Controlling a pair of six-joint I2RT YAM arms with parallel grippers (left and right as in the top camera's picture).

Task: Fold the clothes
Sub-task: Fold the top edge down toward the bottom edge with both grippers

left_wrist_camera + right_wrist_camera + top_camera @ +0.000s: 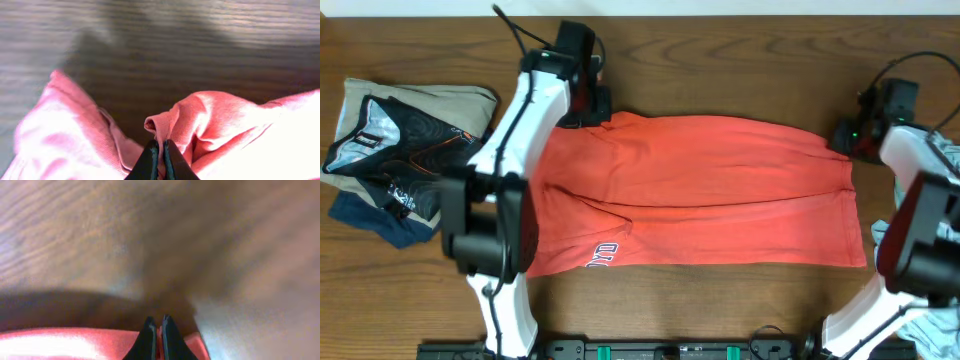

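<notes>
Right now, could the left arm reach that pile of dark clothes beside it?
Probably, though not yet: the pile lies close beside it with nothing between, but the left gripper is shut on the red T-shirt and must let go first.

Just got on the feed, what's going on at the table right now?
Both arms are on the coral-red T-shirt, which lies spread across the wooden table. The left arm has its jaws shut on a pinch of fabric at the shirt's far left corner. The right arm has its jaws shut at the far right corner. They look set to lift that far edge. A pile of other garments sits at the left.
</notes>
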